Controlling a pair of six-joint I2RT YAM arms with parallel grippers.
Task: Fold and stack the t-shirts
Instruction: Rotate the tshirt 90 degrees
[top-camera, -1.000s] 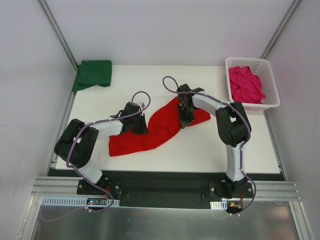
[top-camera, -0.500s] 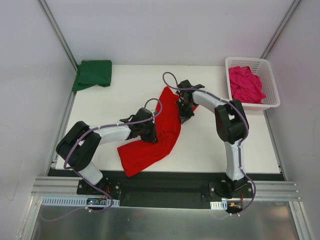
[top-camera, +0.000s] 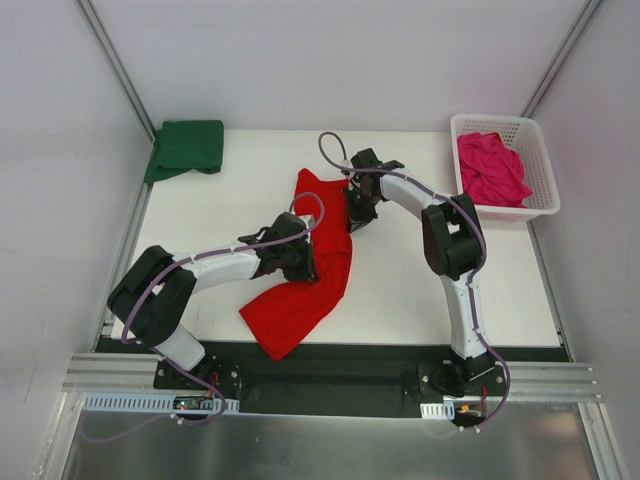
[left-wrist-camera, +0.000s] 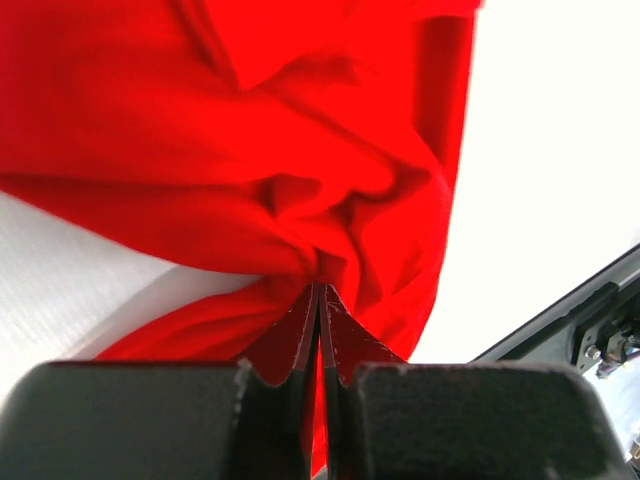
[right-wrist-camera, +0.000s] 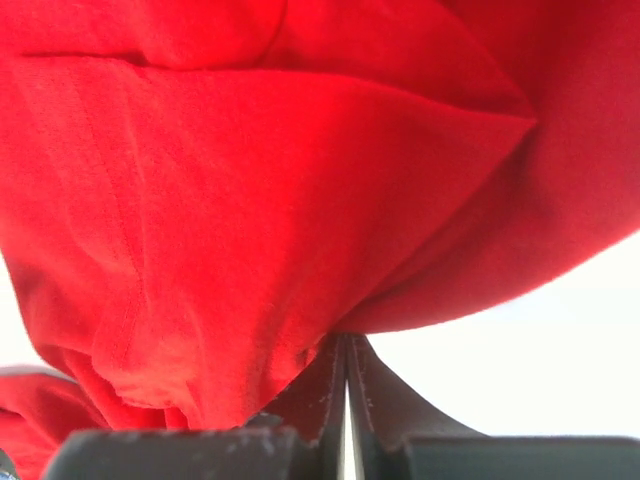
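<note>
The red t-shirt (top-camera: 305, 295) lies mid-table (top-camera: 520, 280), running from far to near. The left gripper (top-camera: 300, 262) is clenched on its left edge, and the right gripper (top-camera: 357, 212) is clenched on its far right edge.

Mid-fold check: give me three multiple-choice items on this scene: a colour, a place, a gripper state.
1. What colour is the crumpled cloth t-shirt in the white plastic lattice basket? A green; B magenta-pink; C red.
2. Where lies the folded dark green cloth t-shirt? A in the basket; B at the white table's far left corner; C mid-table.
3. The left gripper is: A open; B shut on nothing; C shut on the bright red cloth t-shirt.
Key: 1 B, pink cloth fills the basket; 2 B, it lies at that corner; 3 C, its jaws pinch red cloth.
</note>
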